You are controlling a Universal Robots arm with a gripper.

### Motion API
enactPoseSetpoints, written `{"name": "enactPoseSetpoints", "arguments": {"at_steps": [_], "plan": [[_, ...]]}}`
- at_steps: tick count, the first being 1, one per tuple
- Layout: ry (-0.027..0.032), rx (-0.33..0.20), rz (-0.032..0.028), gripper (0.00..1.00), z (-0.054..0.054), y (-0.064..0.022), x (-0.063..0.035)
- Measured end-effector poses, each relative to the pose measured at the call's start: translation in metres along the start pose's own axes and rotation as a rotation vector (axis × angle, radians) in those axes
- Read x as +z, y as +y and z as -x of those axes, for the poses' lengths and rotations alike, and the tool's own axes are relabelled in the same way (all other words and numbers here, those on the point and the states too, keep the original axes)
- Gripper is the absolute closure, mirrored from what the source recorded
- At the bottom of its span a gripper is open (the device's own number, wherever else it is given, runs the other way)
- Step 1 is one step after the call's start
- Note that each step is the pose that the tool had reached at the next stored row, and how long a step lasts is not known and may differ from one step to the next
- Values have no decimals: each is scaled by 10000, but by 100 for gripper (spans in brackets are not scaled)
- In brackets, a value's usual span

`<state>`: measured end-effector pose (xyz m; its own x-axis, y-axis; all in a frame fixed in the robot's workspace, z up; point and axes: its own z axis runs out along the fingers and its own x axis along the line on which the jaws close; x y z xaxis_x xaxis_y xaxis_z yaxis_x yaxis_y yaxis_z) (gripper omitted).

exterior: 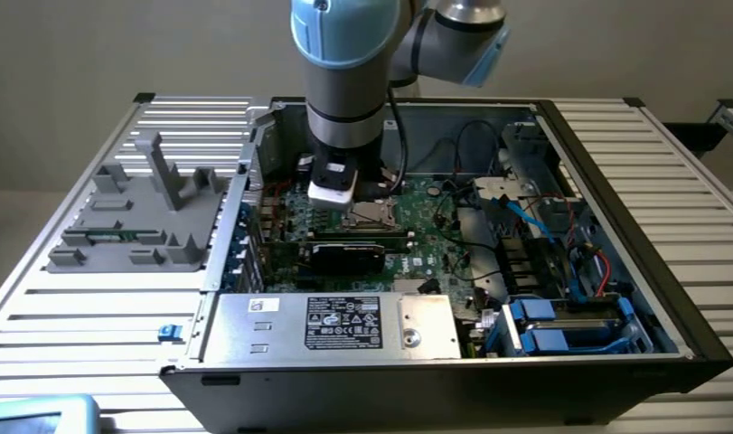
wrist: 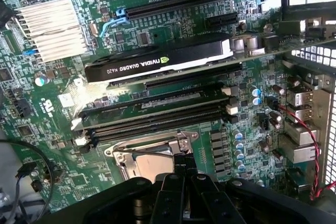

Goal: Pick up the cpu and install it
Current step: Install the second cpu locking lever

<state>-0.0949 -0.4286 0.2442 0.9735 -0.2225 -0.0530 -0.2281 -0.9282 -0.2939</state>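
Over the socket: my jaws (wrist: 182, 170) hang low inside the open case (exterior: 607, 163), right above the metal frame of the socket (wrist: 137, 149) on the green board (wrist: 173, 22).
Jaws: shut, the two fingers (wrist: 172, 192) pressed together with no gap between them; nothing is gripped between them.
Jaws from outside: in the exterior view my jaws (exterior: 340, 201) point down at the middle of the board, under the grey and blue arm (exterior: 348, 72).
Cpu: a pale silvery square (wrist: 147, 165) lies flat inside the socket frame, directly beneath my fingertips, which cover its near edge.
Contact: I cannot tell whether my fingertips touch the cpu or stop just above it.
Frame: its metal lip surrounds the cpu on the sides that I can see; whether it is latched I cannot tell.
Slots: long dark memory slots (wrist: 157, 114) run just beside the socket, between it and the card.
Card: a black card (wrist: 157, 62) stands on edge in its slot beyond the memory slots, apart from my jaws.
Heatsink: a finned silver block (wrist: 50, 29) sits on the board well away from the socket.
Desk: the case rests on a slatted desk (exterior: 52, 316).
Fixture: a grey fixture (exterior: 137, 226) stands on the desk at the exterior view's left of the case.
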Motion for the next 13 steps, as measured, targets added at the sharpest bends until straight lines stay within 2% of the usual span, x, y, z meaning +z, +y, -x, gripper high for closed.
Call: {"name": "enactPoseSetpoints", "arguments": {"at_steps": [7,10,13], "plan": [[-55,-37,-152,89,19,24,33],[-63,-44,-178,89,33,39,40],[-67,-50,-178,89,37,65,35]]}}
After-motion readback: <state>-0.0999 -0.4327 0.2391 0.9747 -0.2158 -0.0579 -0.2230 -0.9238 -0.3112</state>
